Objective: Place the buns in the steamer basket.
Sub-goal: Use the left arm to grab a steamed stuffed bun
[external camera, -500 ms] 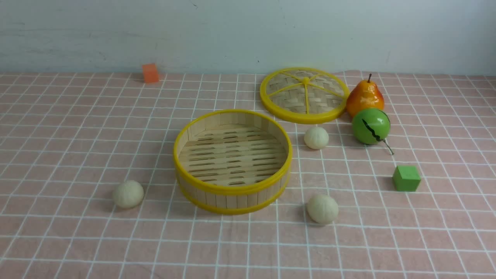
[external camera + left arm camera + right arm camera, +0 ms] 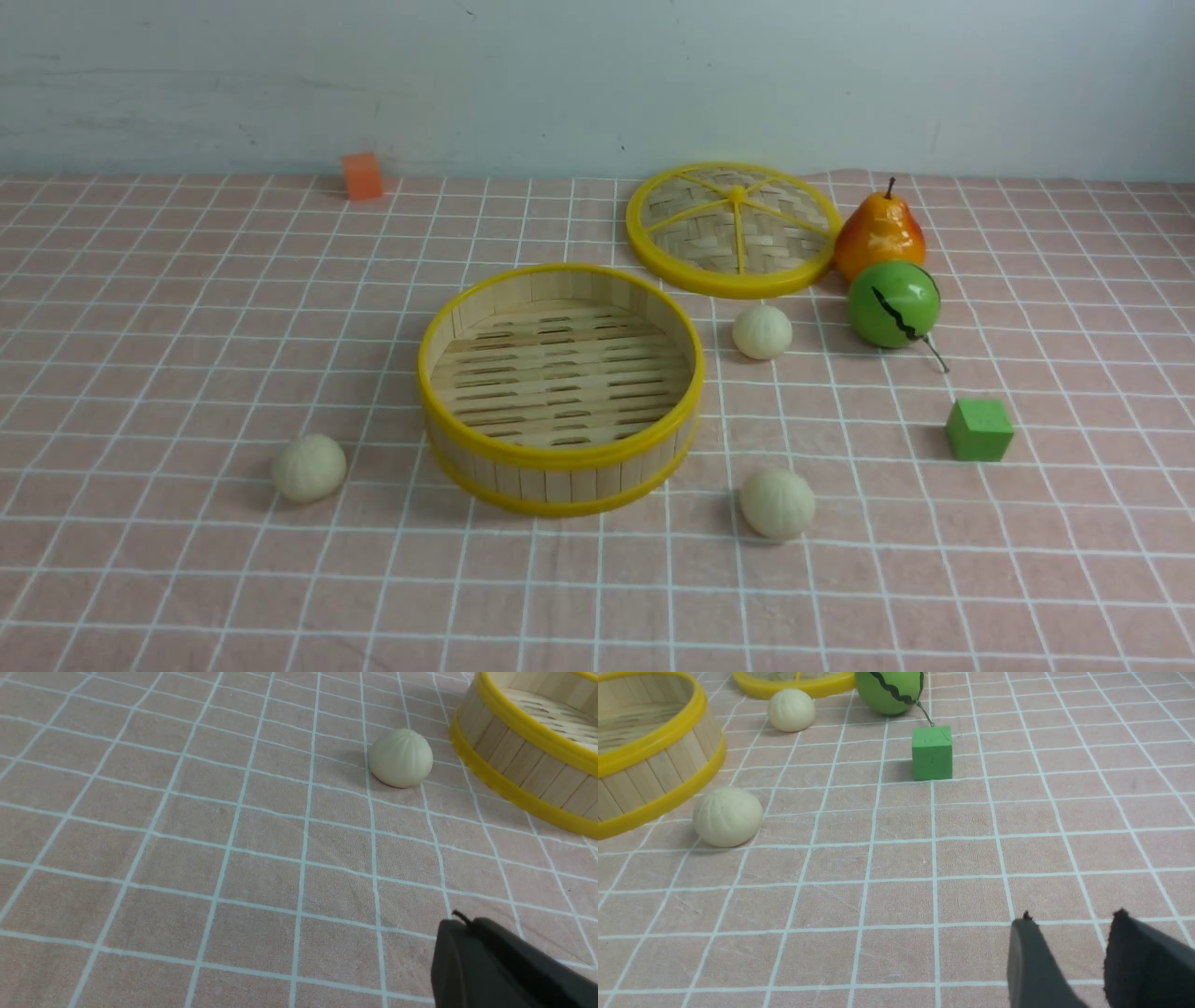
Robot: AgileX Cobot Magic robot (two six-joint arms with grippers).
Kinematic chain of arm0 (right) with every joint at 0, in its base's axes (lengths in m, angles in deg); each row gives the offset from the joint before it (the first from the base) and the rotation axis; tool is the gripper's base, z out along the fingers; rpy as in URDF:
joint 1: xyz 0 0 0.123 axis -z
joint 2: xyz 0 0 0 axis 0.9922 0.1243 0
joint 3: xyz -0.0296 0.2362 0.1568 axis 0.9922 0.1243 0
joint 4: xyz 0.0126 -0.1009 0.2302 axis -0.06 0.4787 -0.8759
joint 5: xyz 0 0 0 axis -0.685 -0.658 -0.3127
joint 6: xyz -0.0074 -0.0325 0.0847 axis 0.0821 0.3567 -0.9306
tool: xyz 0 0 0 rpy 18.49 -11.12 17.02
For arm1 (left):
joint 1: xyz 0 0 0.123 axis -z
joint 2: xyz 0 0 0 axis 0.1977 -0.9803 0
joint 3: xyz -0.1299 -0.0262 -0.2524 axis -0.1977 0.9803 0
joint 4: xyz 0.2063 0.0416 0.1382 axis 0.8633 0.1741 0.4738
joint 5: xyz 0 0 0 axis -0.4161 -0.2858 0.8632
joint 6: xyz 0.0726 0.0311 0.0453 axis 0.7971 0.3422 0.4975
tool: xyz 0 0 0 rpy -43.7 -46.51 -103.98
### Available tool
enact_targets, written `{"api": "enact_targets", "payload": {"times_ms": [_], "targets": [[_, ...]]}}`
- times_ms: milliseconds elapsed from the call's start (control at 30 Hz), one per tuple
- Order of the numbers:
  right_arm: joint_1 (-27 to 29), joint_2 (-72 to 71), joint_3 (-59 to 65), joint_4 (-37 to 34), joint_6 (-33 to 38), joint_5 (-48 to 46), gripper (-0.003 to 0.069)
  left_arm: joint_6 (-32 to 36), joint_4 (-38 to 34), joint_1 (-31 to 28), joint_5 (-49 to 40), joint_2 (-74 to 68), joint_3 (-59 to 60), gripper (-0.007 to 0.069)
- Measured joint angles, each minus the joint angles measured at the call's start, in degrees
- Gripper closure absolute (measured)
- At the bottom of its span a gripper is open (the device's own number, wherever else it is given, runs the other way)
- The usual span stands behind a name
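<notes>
Buns (image 2: 308,467) outside the steamer basket (image 2: 558,458)

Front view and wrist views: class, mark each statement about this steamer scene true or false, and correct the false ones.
1. The steamer basket holds nothing. True.
2. The buns all lie on the cloth, outside the basket. True.
3. The lid covers the basket. False: it lies flat on the cloth behind the basket.
4. The green cube sits in the basket. False: it stands on the cloth, to the robot's right of the basket.
5. The right end effector grips a bun. False: its jaws stand apart, empty.
</notes>
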Motion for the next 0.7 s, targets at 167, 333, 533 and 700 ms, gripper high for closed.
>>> {"api": "enact_targets", "payload": {"times_ms": [167,333,533,700], "targets": [[0.0,0.0,0.0,0.0,0.0,0.0,0.042,0.0,0.9,0.0,0.0,0.0,0.0,0.0638],[0.0,0.0,0.0,0.0,0.0,0.0,0.042,0.0,1.3,0.0,0.4,0.0,0.0,0.0638],[0.0,0.0,0.0,1.1,0.0,0.0,0.042,0.0,1.3,0.0,0.4,0.0,0.0,0.0638],[0.0,0.0,0.0,2.6,0.0,0.5,0.042,0.0,1.3,0.0,4.0,0.0,0.0,0.0638]]}}
